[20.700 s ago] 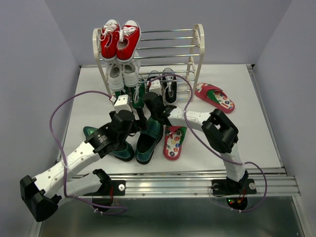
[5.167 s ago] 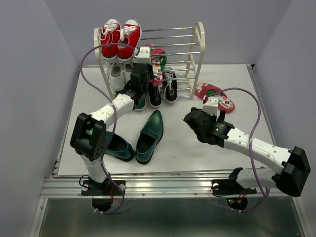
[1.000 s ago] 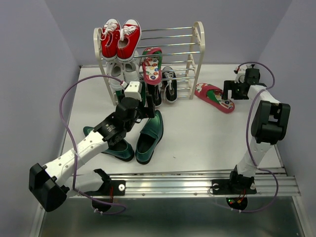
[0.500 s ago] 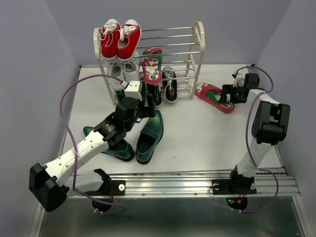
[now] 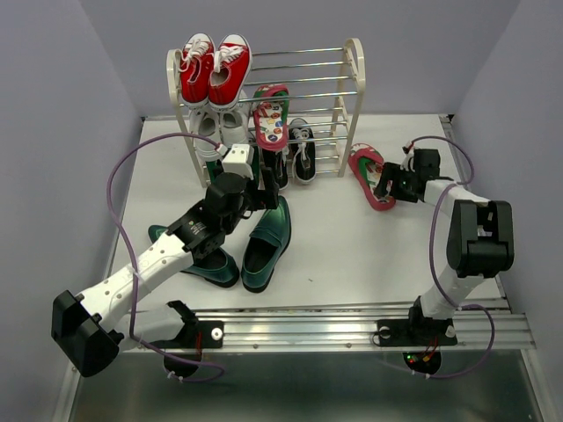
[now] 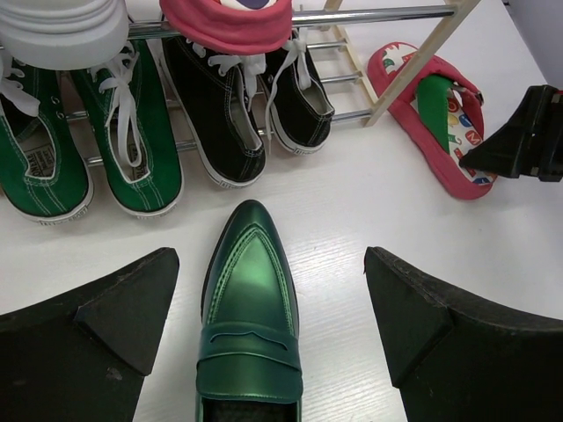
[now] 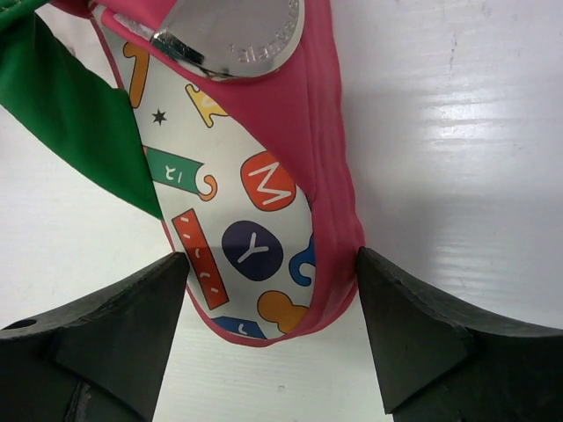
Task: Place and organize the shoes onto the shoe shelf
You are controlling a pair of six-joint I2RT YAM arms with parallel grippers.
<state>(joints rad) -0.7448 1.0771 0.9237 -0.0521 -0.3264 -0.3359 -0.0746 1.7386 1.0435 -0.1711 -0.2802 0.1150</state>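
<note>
My right gripper [image 5: 390,183] [image 7: 271,264] is open around the heel of a red flip-flop [image 5: 369,174] [image 7: 255,193], both pads by its pink edges, right of the shoe shelf [image 5: 354,79]. The flip-flop's mate [image 5: 270,114] rests tilted on a middle tier. Black sneakers [image 5: 301,160] [image 6: 255,114] sit on the lowest rods. My left gripper [image 5: 264,183] [image 6: 268,264] hangs open above the toe of a green loafer [image 5: 266,239] [image 6: 251,308] that lies on the table. The other loafer [image 5: 198,259] lies to its left, partly under my left arm.
Red sneakers [image 5: 214,69] fill the top tier's left end, with white sneakers [image 5: 215,132] below them. Green lace-up sneakers [image 6: 132,149] stand on the lowest rods left of the black pair. Side walls close in the table on both sides.
My right gripper has come in from the far right onto the flip-flop's heel and has its jaws open around it. The flip-flop has swung round, toe toward the shelf. The left arm has stayed still for the last second.
</note>
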